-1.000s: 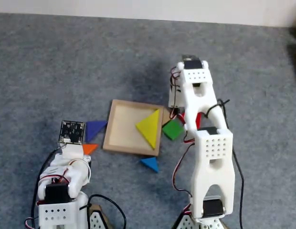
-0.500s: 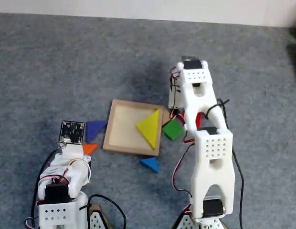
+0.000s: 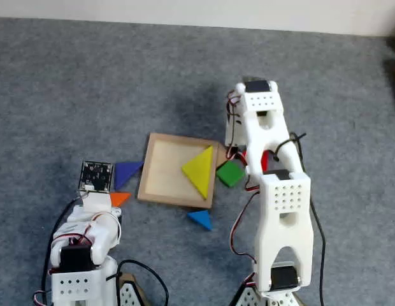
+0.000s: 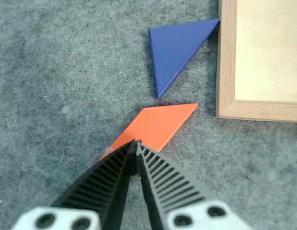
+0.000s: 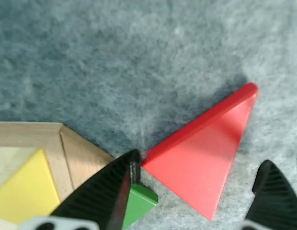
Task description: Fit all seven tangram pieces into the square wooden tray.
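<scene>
The square wooden tray [image 3: 154,173] lies mid-table with a yellow triangle [image 3: 199,171] inside, against its right rim. A green square [image 3: 230,173] sits just outside that rim. In the right wrist view my right gripper [image 5: 199,162] is open, its fingers either side of a red triangle [image 5: 206,148], with the green square [image 5: 137,203] beside one finger. My left gripper [image 4: 134,144] is shut and empty, its tips over the near end of an orange parallelogram [image 4: 158,125]. A dark blue triangle [image 4: 175,50] lies beyond it, touching the tray rim [image 4: 226,72].
A small light blue triangle [image 3: 200,218] lies on the grey carpet in front of the tray. A wood-coloured piece [image 5: 81,152] sits by the tray's corner near the green square. Open carpet stretches behind and to the left of the tray.
</scene>
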